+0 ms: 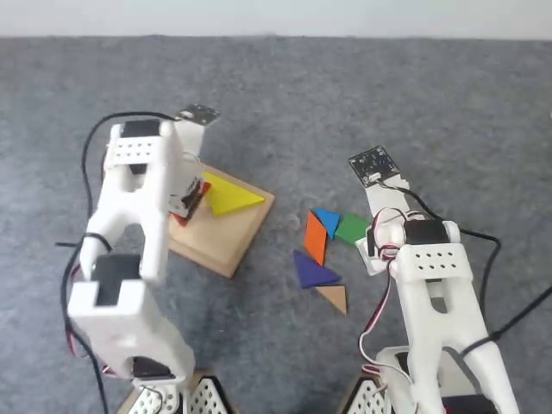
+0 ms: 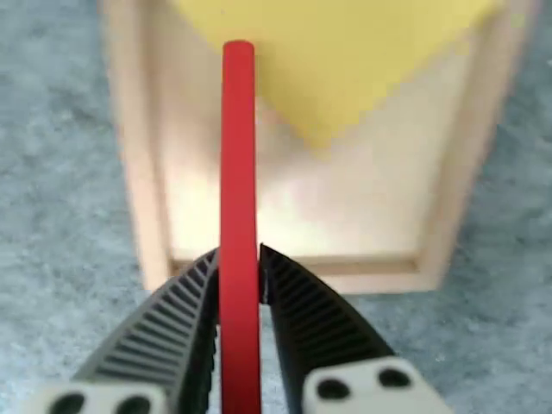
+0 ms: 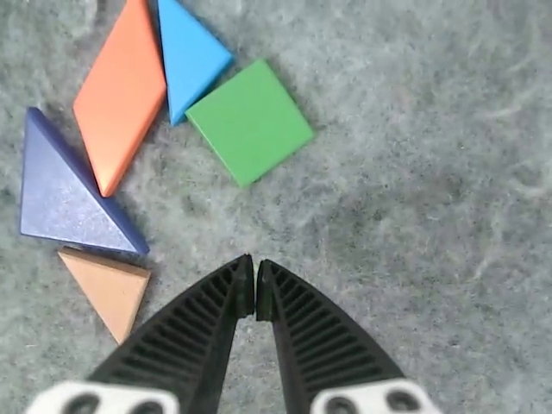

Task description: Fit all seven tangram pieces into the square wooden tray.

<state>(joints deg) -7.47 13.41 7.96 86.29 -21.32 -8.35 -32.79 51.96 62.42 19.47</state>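
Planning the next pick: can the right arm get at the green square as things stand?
Probably yes. The right gripper, shut and empty, sits over carpet short of the green square, nothing between; the blue triangle crowds one corner.

The tray [image 1: 220, 246] sits on the left of the worktop [image 1: 285, 103]. A big triangle [image 1: 228, 197] lies in its far part. The left tool [image 2: 239, 263] holds a thin piece [image 2: 239, 155] on edge over the tray. Well apart to the right, five pieces huddle. A small triangle [image 1: 326, 219] is farthest back, with a square [image 1: 352, 228] to its right and a slanted piece [image 1: 316, 240] to its left. A middle triangle [image 1: 312, 271] and a last triangle [image 1: 334, 297] are in front. The right tool [image 3: 255, 280] is just beside them.
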